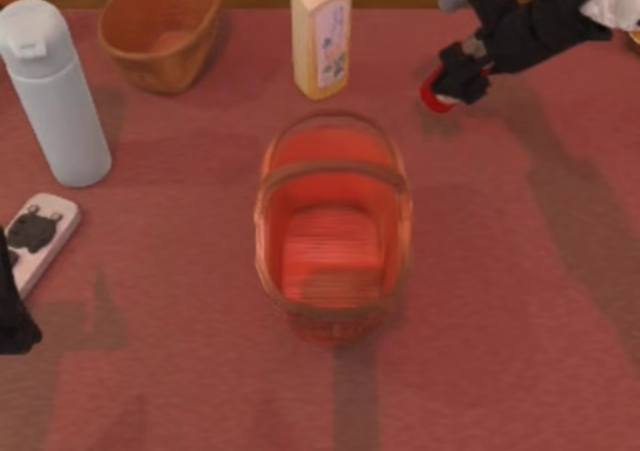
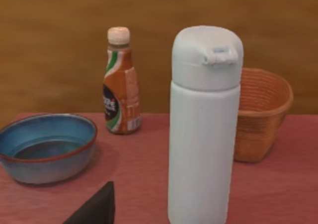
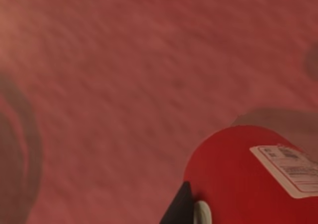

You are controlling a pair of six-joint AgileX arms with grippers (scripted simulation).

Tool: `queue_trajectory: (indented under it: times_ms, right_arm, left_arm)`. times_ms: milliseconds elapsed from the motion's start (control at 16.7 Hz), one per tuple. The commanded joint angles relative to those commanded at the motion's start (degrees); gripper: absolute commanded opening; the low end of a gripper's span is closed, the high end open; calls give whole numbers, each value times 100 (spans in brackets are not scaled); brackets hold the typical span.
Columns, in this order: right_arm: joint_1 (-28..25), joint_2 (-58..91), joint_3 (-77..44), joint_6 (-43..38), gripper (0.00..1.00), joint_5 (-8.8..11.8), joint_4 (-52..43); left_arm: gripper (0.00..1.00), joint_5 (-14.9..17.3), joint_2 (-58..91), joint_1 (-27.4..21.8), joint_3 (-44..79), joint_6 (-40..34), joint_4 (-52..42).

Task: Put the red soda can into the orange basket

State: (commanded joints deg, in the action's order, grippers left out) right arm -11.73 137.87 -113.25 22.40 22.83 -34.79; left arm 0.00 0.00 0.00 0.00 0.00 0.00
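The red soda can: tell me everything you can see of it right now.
The red soda can sits at the table's far right, to the right of the cream bottle, mostly hidden under the right gripper. The right wrist view shows a smooth red body with a white printed label and a dark finger against it. Whether it is lifted cannot be told.

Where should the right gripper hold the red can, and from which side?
Around the can's round side wall, fingers on opposite sides. It stands at the table's far right, beyond the basket and right of the cream bottle. The right gripper is already on it from the right, the open side. Whether it has closed I cannot tell. The left arm is parked at the left edge.
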Motion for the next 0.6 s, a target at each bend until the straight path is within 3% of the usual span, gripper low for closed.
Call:
queue_trajectory:
  times_ms: [420,600]
  right_arm:
    - [-428,-1218,2062,-1245,0,2213,4561]
    - [-586,-1677,2940,-1756,0,3044,6207]
  left_arm:
    - [100,0,0,0,0,0,0]
    - [100,0,0,0,0,0,0]
